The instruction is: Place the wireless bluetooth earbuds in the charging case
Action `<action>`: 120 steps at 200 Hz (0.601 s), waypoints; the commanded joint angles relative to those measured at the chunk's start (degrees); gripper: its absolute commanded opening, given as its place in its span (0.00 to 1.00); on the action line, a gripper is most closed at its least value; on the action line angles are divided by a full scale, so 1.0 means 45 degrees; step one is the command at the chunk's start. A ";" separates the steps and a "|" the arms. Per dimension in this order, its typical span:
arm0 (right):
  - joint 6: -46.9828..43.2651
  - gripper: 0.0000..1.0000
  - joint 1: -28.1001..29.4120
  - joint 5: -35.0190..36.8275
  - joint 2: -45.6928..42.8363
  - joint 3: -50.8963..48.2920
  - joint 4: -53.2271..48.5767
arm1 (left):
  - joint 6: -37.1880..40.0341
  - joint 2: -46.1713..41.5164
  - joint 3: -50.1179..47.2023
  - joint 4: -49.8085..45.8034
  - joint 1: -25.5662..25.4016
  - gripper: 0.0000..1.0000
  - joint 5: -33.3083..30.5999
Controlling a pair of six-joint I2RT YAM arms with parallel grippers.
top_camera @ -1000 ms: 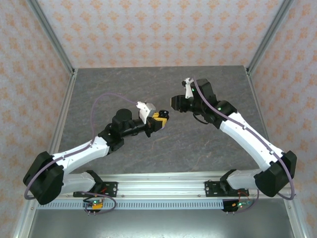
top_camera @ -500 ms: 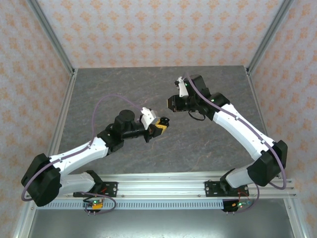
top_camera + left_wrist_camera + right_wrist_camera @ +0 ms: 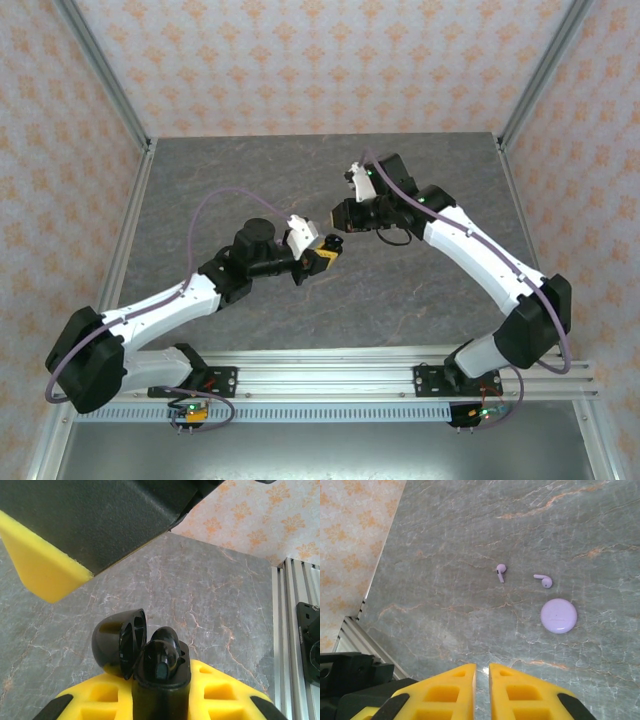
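Earbuds (image 3: pixel 501 572), lilac, lie loose — left fingers (image 3: pixel 215 692) clamp the black case (image 3: pixel 161 661), right fingers (image 3: pixel 454 692) closed, empty.

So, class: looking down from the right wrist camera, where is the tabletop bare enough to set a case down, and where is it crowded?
Bare: the wide stretch between the wallpapered wall and the left lilac earbud. Crowded: the right lilac earbud lies close beside the lilac case.
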 commanded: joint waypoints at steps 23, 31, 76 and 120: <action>-0.0247 0.15 0.0052 -0.0681 0.0313 0.0241 -0.0436 | 0.0065 0.0294 0.0733 0.0315 -0.0045 0.20 -0.0176; -0.0273 0.15 0.0049 -0.0773 0.0350 0.0227 -0.0451 | 0.0025 0.0379 0.0784 0.0361 -0.0048 0.20 -0.0176; -0.0411 0.15 0.0078 -0.0868 0.0282 -0.0006 -0.0630 | -0.0439 0.0780 0.1067 0.0492 -0.0048 0.20 -0.1098; -0.0326 0.15 0.0072 -0.0789 0.0293 -0.0334 -0.0612 | -0.0719 0.0916 0.1166 0.0593 -0.0028 0.20 -0.1840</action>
